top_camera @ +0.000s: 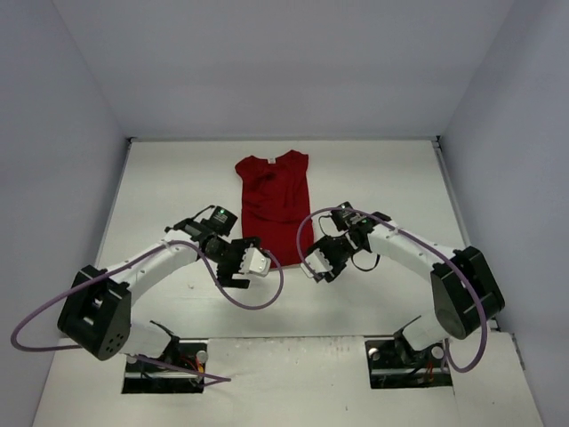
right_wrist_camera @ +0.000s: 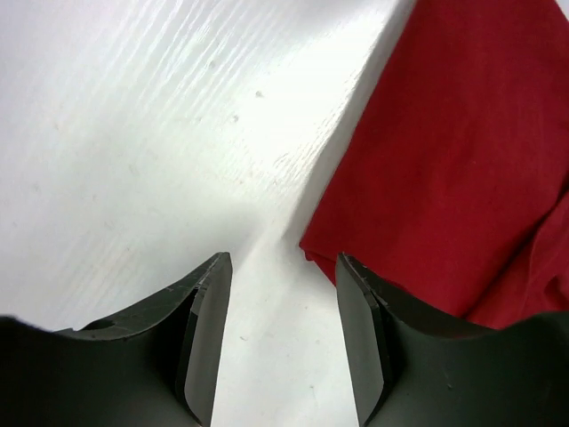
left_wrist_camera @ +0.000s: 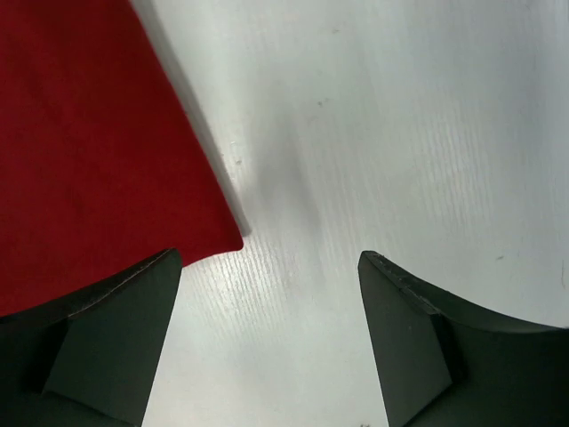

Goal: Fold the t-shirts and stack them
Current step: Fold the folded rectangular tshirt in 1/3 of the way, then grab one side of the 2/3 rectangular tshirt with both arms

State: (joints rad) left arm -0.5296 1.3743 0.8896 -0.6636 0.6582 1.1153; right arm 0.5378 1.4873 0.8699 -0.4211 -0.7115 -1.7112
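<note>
The dark red t-shirt [top_camera: 274, 200] lies folded narrow on the white table [top_camera: 382, 178], in the upper center of the top view. The left end effector [top_camera: 244, 263] gapes wide and empty just beside its lower left corner. The right end effector [top_camera: 317, 265] stands narrower and empty at its lower right corner.

The white desk [top_camera: 382, 178] holds one dark red t-shirt [top_camera: 276, 200]. It lies flat, just past the left claw [left_wrist_camera: 269, 256] and the right claw [right_wrist_camera: 283, 258].
</note>
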